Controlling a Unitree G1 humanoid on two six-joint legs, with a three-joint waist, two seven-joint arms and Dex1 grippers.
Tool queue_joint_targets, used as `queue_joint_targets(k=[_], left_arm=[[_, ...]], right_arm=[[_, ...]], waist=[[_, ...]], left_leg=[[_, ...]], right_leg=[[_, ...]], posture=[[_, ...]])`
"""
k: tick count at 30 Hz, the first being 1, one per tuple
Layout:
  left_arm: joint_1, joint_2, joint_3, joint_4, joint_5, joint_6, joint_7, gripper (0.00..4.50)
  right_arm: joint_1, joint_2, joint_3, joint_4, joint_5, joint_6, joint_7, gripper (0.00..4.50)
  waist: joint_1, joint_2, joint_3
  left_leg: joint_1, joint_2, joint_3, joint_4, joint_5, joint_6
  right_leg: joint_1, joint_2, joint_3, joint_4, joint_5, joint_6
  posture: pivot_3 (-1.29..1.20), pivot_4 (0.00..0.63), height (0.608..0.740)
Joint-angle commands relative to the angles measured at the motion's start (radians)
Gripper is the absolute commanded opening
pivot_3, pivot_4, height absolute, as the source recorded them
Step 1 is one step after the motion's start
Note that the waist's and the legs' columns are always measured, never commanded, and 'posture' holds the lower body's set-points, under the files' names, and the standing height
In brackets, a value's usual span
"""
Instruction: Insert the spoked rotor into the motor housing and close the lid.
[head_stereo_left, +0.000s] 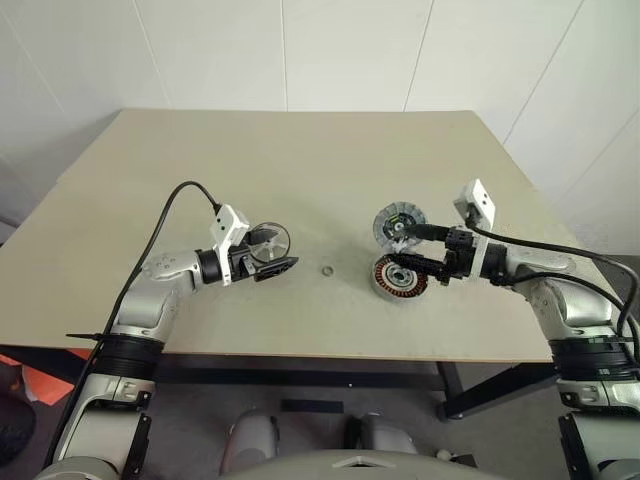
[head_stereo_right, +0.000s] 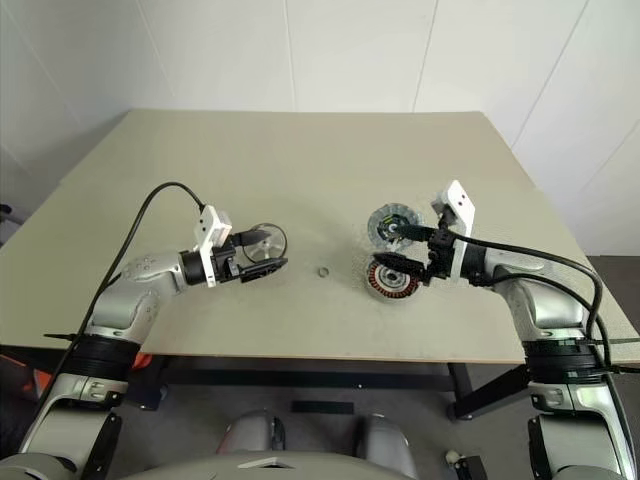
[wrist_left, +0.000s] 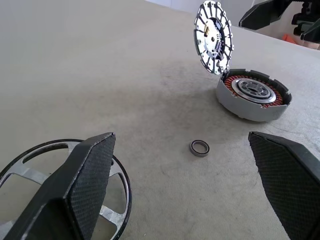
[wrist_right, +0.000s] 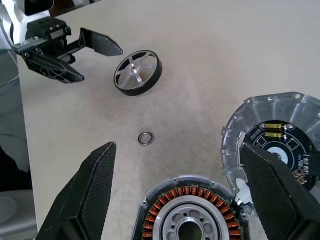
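Note:
The spoked rotor (head_stereo_left: 268, 242) lies flat on the table, a shiny wheel with a dark rim. My left gripper (head_stereo_left: 272, 250) is open just beside it, and one finger (wrist_left: 80, 190) hides part of the wheel (wrist_left: 30, 172) in the left wrist view. The motor housing (head_stereo_left: 400, 277) sits to the right, its copper windings and silver hub (wrist_right: 187, 215) showing. The lid (head_stereo_left: 400, 222) stands tilted up at the housing's far edge, its green-and-black inside (wrist_right: 275, 145) exposed. My right gripper (head_stereo_left: 405, 247) is open, with its fingers reaching over the housing and lid and holding nothing.
A tiny loose metal ring (head_stereo_left: 327, 270) lies on the beige table (head_stereo_left: 300, 150) between the rotor and the housing. The table's front edge runs under both arms. White walls stand behind the table.

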Motion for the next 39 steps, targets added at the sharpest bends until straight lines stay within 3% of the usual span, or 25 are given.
queue_joint_targets(k=[1,12,21,31,39], left_arm=[[-0.035,0.006,0.003,-0.003,0.001,-0.019,-0.01,4.5],[-0.068,0.0,-0.014,0.031,0.003,-0.024,-0.045,4.5],[-0.08,-0.005,-0.016,0.054,0.009,-0.027,-0.054,4.5],[-0.181,-0.101,-0.094,0.156,0.056,-0.052,-0.068,4.5],[-0.226,-0.16,-0.187,0.333,0.182,-0.216,-0.075,4.5]], right_arm=[[0.02,-0.017,-0.036,-0.04,0.022,-0.004,-0.008,4.48],[0.08,0.001,-0.062,-0.107,0.037,-0.006,-0.073,4.48],[0.082,-0.053,-0.05,-0.163,0.04,0.018,-0.045,4.48],[0.0,-0.023,0.029,-0.123,-0.001,-0.023,-0.045,4.48],[-0.004,0.017,0.053,-0.118,-0.014,-0.038,-0.071,4.48]], waist=[[0.002,0.0,0.0],[0.002,0.0,0.0],[0.002,0.0,0.0],[0.004,0.0,0.0],[0.004,0.0,0.0]], left_leg=[[0.0,0.0,0.0,0.0,0.0,0.0],[0.0,0.0,0.0,0.0,0.0,0.0],[0.0,0.0,0.0,0.0,0.0,0.001],[-0.001,0.0,-0.001,0.0,0.0,0.001],[-0.002,-0.001,-0.001,0.0,0.002,0.003]], right_leg=[[0.0,0.0,0.0,0.0,0.0,0.0],[0.0,0.0,0.0,-0.001,0.001,-0.002],[0.001,0.0,0.0,0.0,0.0,0.0],[0.001,0.0,0.0,0.0,0.0,0.0],[0.0,0.0,-0.001,-0.001,0.002,-0.004]], posture=[[0.0,0.0,0.74],[0.0,0.0,0.74],[0.0,0.0,0.74],[0.0,0.0,0.74],[0.0,0.0,0.74]])
